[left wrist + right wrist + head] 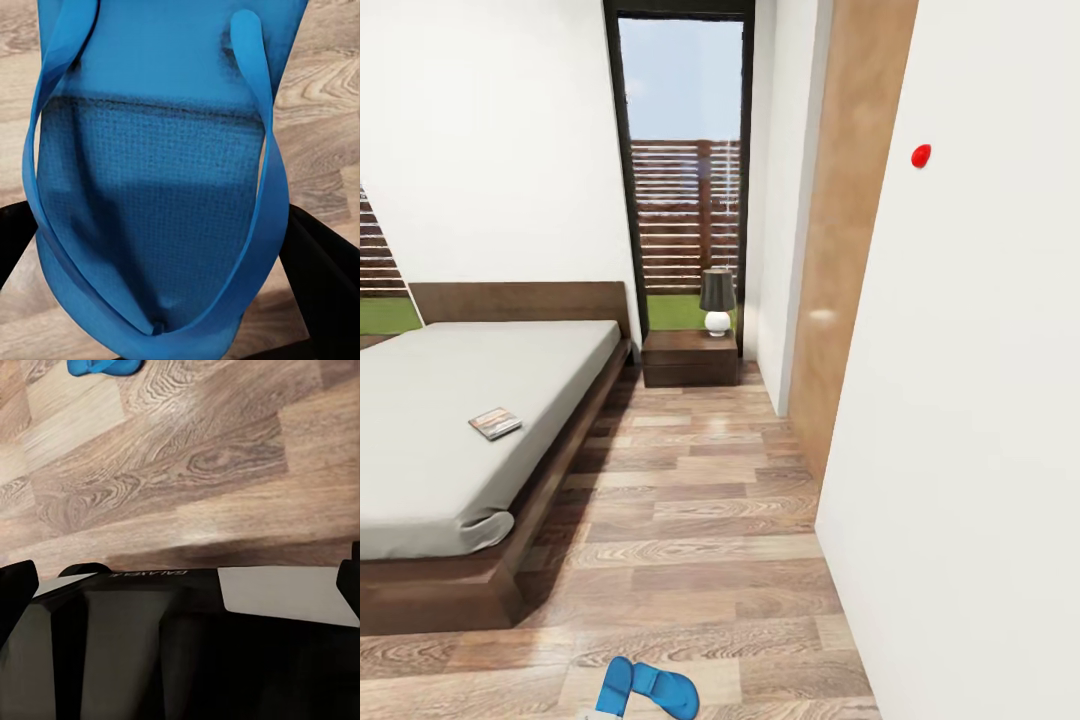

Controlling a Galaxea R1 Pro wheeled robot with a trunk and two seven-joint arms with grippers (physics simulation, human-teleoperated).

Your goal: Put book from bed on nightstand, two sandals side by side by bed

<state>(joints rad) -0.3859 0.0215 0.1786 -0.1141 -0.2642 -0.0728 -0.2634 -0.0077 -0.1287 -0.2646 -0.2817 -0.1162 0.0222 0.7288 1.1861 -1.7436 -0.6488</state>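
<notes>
We stand at the foot end of the bed point(480, 440), looking up the wood-plank aisle toward the nightstand point(690, 358) that sits just beside its headboard, a small lamp point(717, 302) on top. The book point(495, 423) lies flat on the mattress near the bed's aisle-side edge — thin and light, it should slide easily, so we would pinch it by a free edge rather than press down on it.

In the head view 2 blue shapes point(648, 688) show past the foot of the bed; we take them for the sandals. The left wrist view has a sandal point(150, 195) close between the left gripper's point(161, 300) dark fingers; whether they clamp it, we cannot tell. The sole looks flat, thin and flexible, with soft straps — best taken across the sole's edge. The right gripper's point(180, 577) fingers stand apart over bare floor point(187, 465).
</notes>
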